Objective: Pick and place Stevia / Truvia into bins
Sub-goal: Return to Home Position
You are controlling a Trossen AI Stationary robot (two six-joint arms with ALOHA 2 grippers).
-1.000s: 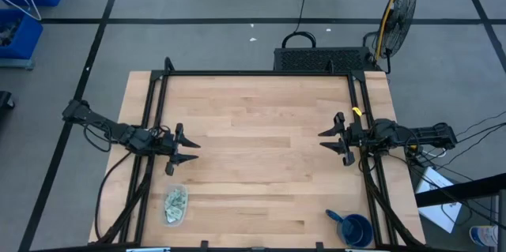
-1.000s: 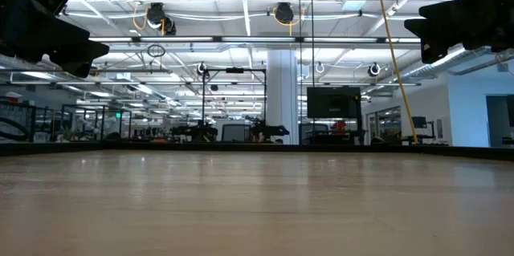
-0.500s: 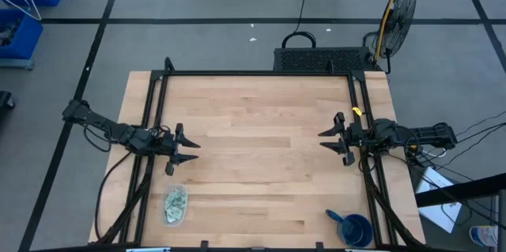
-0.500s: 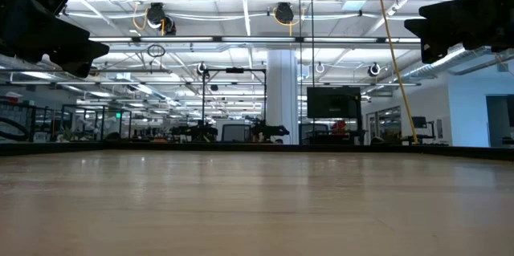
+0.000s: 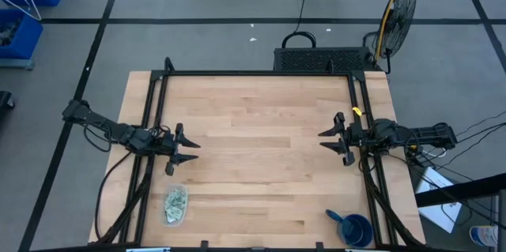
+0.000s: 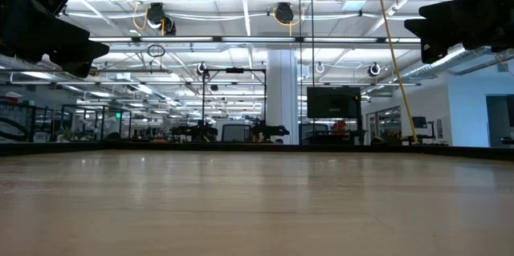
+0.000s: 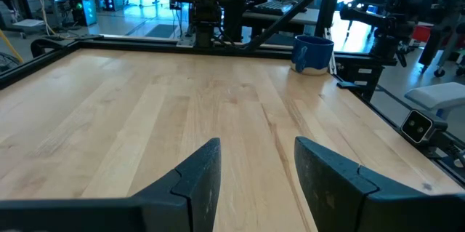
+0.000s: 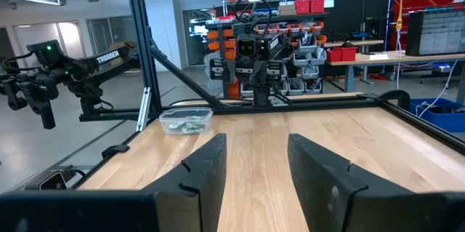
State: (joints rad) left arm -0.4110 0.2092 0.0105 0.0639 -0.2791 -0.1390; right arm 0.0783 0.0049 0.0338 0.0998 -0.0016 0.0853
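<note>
A small clear plastic bin (image 5: 175,205) stands near the table's near left corner, also seen as a bin (image 8: 185,121) in the right wrist view. Pale green and white Stevia sachets (image 5: 175,201) lie inside it. My left gripper (image 5: 192,151) hovers open at the table's left side, just beyond the bin. My right gripper (image 5: 325,144) hovers open at the right side. In each wrist view the left gripper (image 7: 256,165) and the right gripper (image 8: 256,158) have only bare wood between the fingers.
A dark blue cup (image 5: 354,228) with a handle stands near the table's near right corner, also visible as a cup (image 7: 312,52) in the left wrist view. A black frame (image 5: 257,73) runs along the table's far edge and sides. The wooden table (image 5: 261,149) lies between the arms.
</note>
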